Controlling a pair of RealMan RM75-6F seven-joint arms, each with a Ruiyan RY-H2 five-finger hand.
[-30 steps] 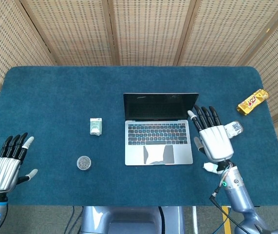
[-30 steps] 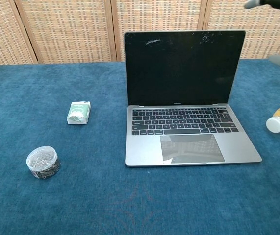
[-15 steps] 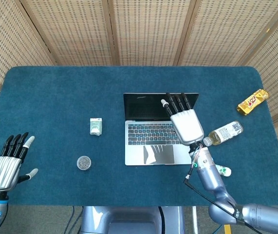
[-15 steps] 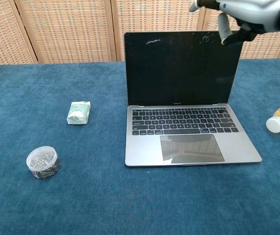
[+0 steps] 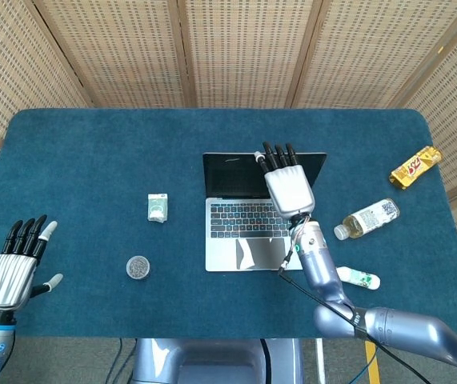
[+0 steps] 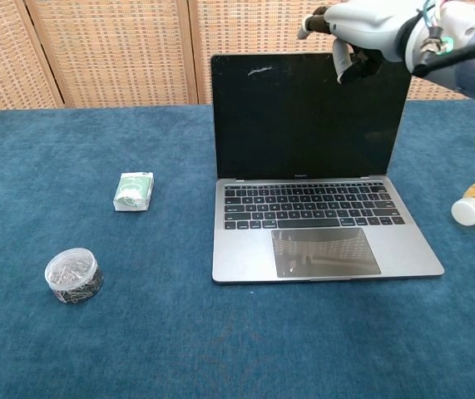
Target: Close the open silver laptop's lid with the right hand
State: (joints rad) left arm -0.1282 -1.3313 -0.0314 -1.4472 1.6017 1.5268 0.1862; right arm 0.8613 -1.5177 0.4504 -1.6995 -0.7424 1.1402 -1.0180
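My right hand (image 5: 289, 189) hovered, fingers apart and empty, over the lid's (image 6: 310, 116) twelve-o'clock edge; the silver laptop (image 5: 260, 212) stood fully open, closing not begun.

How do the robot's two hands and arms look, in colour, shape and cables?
Both the left hand and the right hand have a pale silver-white ribbed back, black fingers and whitish fingertips. The arms are smooth, rounded, metallic blue-grey tubes. A thin black cable runs along the right forearm, and a small green light glows near its wrist. No sleeves or printed markings are visible.
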